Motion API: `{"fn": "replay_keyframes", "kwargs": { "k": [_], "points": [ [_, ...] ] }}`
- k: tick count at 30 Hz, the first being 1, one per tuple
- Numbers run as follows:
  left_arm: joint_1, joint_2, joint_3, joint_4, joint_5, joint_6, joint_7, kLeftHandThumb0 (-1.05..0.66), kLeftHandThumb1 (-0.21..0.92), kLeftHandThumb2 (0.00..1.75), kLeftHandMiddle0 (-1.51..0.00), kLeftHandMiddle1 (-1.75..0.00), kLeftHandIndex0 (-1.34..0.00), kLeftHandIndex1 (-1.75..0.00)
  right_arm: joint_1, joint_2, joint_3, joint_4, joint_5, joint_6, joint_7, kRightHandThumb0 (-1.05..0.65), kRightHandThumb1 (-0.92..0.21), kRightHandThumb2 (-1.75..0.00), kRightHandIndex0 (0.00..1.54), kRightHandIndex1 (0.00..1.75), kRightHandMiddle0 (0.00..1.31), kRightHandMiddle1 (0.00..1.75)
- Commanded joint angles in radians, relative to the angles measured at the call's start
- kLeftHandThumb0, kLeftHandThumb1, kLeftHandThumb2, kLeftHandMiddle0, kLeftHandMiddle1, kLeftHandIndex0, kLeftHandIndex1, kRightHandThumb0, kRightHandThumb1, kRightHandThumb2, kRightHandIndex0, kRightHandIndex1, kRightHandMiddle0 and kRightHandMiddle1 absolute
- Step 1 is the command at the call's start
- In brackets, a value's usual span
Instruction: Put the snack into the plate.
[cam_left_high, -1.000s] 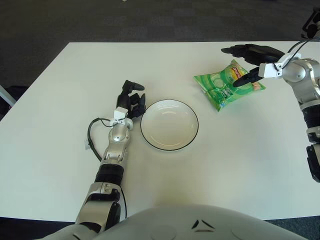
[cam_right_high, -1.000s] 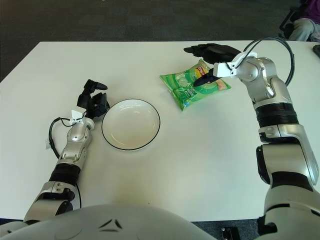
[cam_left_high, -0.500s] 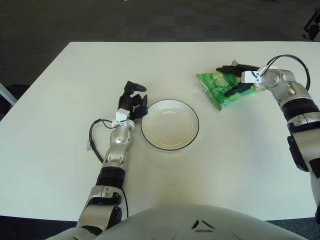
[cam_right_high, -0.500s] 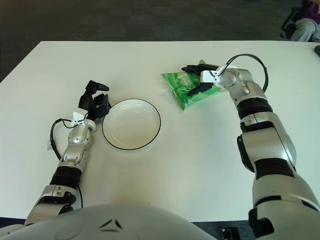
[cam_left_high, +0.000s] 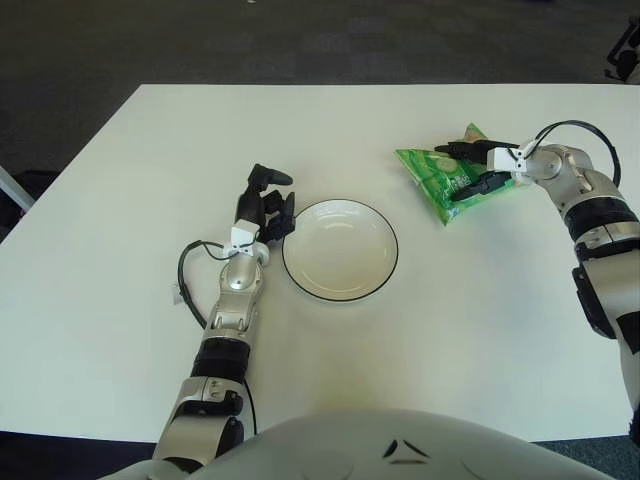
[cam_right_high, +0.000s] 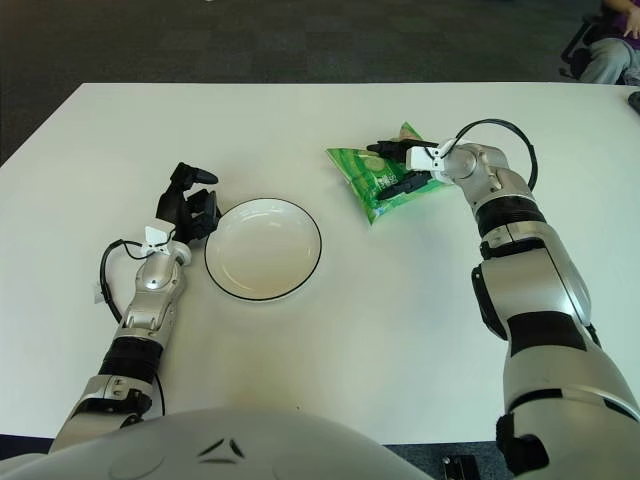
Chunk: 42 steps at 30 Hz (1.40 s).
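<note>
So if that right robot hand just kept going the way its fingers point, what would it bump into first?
The right robot hand is already closed on the green snack bag. Beyond it, pointing left, the white table looks free; the plate sits nearer the robot.

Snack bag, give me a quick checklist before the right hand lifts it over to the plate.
1. Right hand closed on the snack bag: ok, fingers above and below it.
2. Bag clear of the table: cannot tell.
3. Plate empty: ok.
4. Path from bag to plate free: ok.
5. Left hand off the plate: cannot tell, it shows right beside the plate's left rim.
</note>
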Motion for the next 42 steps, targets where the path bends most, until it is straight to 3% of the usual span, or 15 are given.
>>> {"fn": "replay_keyframes", "kwargs": {
  "k": [1,19,21,22,23,24,25,27,29,30,31,32,35,38,42],
  "points": [
    [0.009,-0.001,0.003,-0.011,0.002,0.008,0.013,-0.38,0.70,0.81,-0.95,-1.75,-0.34,-1.75,0.032,0.010,0.015,0.026,-0.003,0.001,0.033,-0.91,-0.92,-0.05,0.02,0.01,0.14,0.04],
    [0.009,0.002,0.010,-0.010,-0.004,0.002,0.009,-0.38,0.69,0.82,-0.96,-1.75,-0.34,-1.75,0.073,-0.018,0.025,0.005,-0.015,0.011,-0.004,-0.88,-0.92,-0.03,0.02,0.00,0.17,0.04],
    [0.008,0.002,0.010,-0.008,-0.004,0.000,0.009,-0.38,0.69,0.82,-0.96,-1.75,-0.34,-1.75,0.083,-0.018,0.020,-0.002,-0.015,0.014,-0.034,-0.86,-0.92,-0.02,0.03,0.00,0.27,0.07],
    [0.008,0.002,0.010,-0.007,-0.005,-0.002,0.009,-0.38,0.69,0.82,-0.96,-1.75,-0.34,-1.75,0.096,-0.018,0.013,-0.010,-0.015,0.005,-0.079,-0.82,-0.92,-0.02,0.10,0.01,0.41,0.11],
    [0.008,0.002,0.010,-0.006,-0.005,-0.003,0.009,-0.38,0.69,0.82,-0.96,-1.75,-0.34,-1.75,0.106,-0.018,0.009,-0.015,-0.014,-0.002,-0.111,-0.75,-0.92,-0.02,0.27,0.03,0.55,0.18],
    [0.007,0.002,0.011,-0.006,-0.005,-0.004,0.009,-0.38,0.69,0.82,-0.96,-1.75,-0.34,-1.75,0.122,-0.020,0.006,-0.020,-0.022,-0.025,-0.175,-0.72,-0.92,-0.01,0.34,0.03,0.60,0.21],
    [0.007,0.002,0.011,-0.005,-0.005,-0.004,0.008,-0.38,0.69,0.82,-0.96,-1.75,-0.34,-1.75,0.132,-0.021,0.006,-0.023,-0.028,-0.041,-0.217,-0.66,-0.91,-0.01,0.51,0.10,0.66,0.34],
    [0.007,0.002,0.011,-0.004,-0.006,-0.005,0.008,-0.38,0.69,0.82,-0.96,-1.75,-0.34,-1.75,0.149,-0.025,0.014,-0.023,-0.048,-0.073,-0.305,-0.60,-0.90,-0.01,0.61,0.25,0.68,0.52],
    [0.007,0.002,0.011,-0.004,-0.006,-0.006,0.008,-0.38,0.69,0.83,-0.96,-1.75,-0.34,-1.75,0.165,-0.029,0.030,-0.016,-0.078,-0.102,-0.410,-0.48,-0.91,-0.03,0.58,0.68,0.69,0.93],
    [0.007,0.001,0.012,-0.003,-0.006,-0.007,0.008,-0.38,0.69,0.83,-0.96,-1.75,-0.34,-1.75,0.171,-0.031,0.038,-0.011,-0.092,-0.113,-0.454,-0.46,-0.92,-0.04,0.55,0.83,0.70,0.98],
    [0.007,0.001,0.012,-0.003,-0.006,-0.007,0.008,-0.38,0.69,0.83,-0.96,-1.75,-0.34,-1.75,0.176,-0.031,0.051,-0.003,-0.115,-0.114,-0.511,-0.29,-0.88,-0.17,0.46,1.10,0.68,1.06],
    [0.007,0.001,0.012,-0.003,-0.006,-0.008,0.008,-0.38,0.69,0.83,-0.96,-1.75,-0.34,-1.75,0.178,-0.031,0.071,0.006,-0.147,-0.110,-0.581,-0.19,-0.80,-0.33,0.43,1.25,0.71,1.10],
    [0.007,0.000,0.011,-0.003,-0.005,-0.009,0.008,-0.38,0.69,0.83,-0.96,-1.75,-0.35,-1.75,0.176,-0.032,0.112,0.028,-0.208,-0.099,-0.714,-0.06,-0.60,-0.76,0.37,1.50,0.67,1.35],
    [0.007,-0.001,0.011,-0.002,-0.005,-0.010,0.008,-0.38,0.69,0.83,-0.96,-1.75,-0.35,-1.75,0.174,-0.025,0.119,0.049,-0.218,-0.101,-0.783,-0.02,-0.44,-1.08,0.39,1.63,0.60,1.60],
    [0.006,-0.001,0.011,0.000,-0.003,-0.011,0.010,-0.38,0.69,0.83,-0.96,-1.75,-0.35,-1.75,0.183,-0.011,0.087,0.074,-0.170,-0.127,-0.842,0.00,-0.37,-1.23,0.45,1.70,0.53,1.71]
  ]
}}
